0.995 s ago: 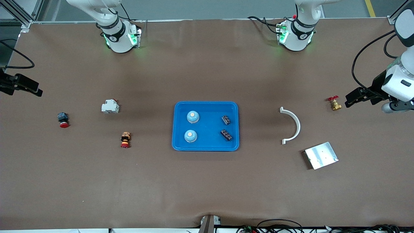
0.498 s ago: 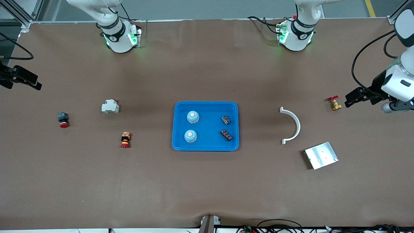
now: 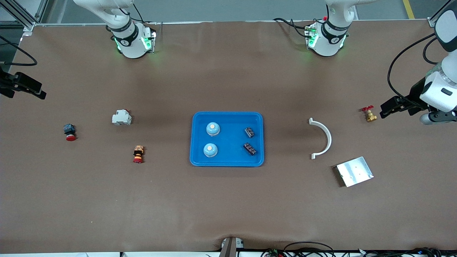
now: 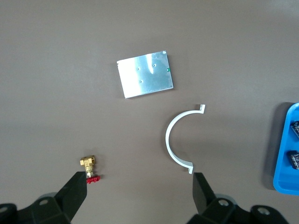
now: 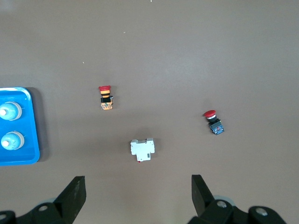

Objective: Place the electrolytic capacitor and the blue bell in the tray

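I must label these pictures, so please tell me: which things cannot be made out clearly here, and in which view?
- Two small dark ridged parts in the bright-blue plastic tray: front view, too small to identify; left wrist view cuts them at its edge.
- Bright-blue plastic tray: both wrist views show only one end, cut by the picture edge.
- Right tool: front view, partly cut by the edge.
- Small white boxy part: too small in both views to identify.
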Controlling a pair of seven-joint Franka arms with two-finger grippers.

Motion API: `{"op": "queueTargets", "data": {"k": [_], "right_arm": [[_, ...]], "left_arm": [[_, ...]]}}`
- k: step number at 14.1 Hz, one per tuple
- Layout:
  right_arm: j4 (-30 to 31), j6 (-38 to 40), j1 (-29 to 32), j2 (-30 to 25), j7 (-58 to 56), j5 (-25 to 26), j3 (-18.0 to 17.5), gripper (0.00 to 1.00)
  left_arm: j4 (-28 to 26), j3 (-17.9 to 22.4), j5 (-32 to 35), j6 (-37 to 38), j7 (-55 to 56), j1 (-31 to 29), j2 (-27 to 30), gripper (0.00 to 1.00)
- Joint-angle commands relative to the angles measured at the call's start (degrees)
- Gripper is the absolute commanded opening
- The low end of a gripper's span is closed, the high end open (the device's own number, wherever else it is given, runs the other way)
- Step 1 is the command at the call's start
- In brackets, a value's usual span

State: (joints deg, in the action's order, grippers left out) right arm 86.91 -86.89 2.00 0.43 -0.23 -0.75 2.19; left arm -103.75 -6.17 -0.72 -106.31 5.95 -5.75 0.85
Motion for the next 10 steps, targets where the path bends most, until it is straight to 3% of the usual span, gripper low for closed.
{"op": "queueTargets", "data": {"k": [1,4,10], "right_arm": [[1.78,-0.3,1.08,-1.75,-0.56,-0.48,-0.87,1.0],[1.78,0.14,1.08,-1.93,-0.64,-0.48,-0.87,1.0],[1.6,1.29,1.16,-2.45,-0.64,-0.39,-0.78,1.0]], "left_arm": [[0.65,2.92,-1.39,0.93,-1.29,2.93,-0.06,1.0],[0.74,6.43,-1.3,1.01,-1.38,5.92,-0.06,1.0],[0.74,6.53,-1.3,1.01,-1.47,5.84,0.03,1.0]]}}
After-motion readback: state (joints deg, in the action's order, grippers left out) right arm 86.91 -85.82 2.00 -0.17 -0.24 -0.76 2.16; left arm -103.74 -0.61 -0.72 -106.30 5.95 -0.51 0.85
